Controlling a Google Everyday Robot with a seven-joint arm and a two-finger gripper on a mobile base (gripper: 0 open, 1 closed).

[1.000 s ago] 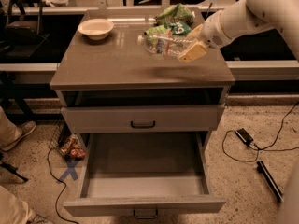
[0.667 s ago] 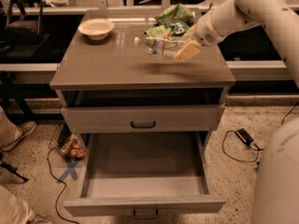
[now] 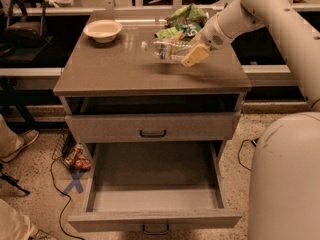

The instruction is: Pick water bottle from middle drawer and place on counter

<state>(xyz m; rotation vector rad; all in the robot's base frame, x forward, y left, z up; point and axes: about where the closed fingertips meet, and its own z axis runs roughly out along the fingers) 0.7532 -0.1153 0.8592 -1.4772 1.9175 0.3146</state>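
Note:
The water bottle is clear with a white cap pointing left and lies level just above the counter, right of its middle. My gripper is opening at the bottle's base end, and the arm reaches in from the upper right. The middle drawer is pulled far out below, and its grey floor is bare. Its dark bar handle shows at the front edge.
A pale round bowl stands at the counter's back left. Green snack bags lie at the back, just behind the bottle. The drawer above is nearly shut. My base stands at the right; cables, a blue X and a shoe are on the floor at the left.
My gripper has carried the bottle a little to the left and slightly lower over the counter. The drawers have not moved.

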